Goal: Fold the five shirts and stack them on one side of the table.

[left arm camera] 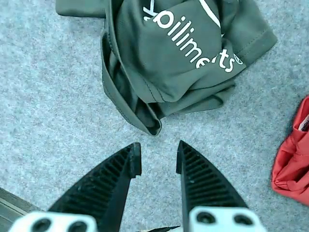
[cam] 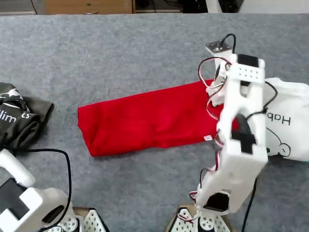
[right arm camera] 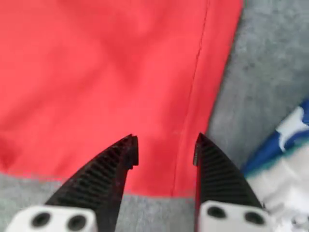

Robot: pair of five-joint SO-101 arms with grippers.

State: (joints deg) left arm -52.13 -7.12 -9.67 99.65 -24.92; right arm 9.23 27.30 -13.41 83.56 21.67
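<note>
Red shirt (cam: pixel 145 123) lay mid-table as a long strip, apparently half-folded. Right gripper (right arm camera: pixel 165 145) hung open-jawed over its hemmed end; left gripper (left arm camera: pixel 158 150), jaws apart and empty, was near the olive shirt (left arm camera: pixel 183 53). Next move, probably: pinch that end and fold it across.

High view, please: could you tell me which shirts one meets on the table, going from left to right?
dark green shirt → red shirt → white shirt
</note>
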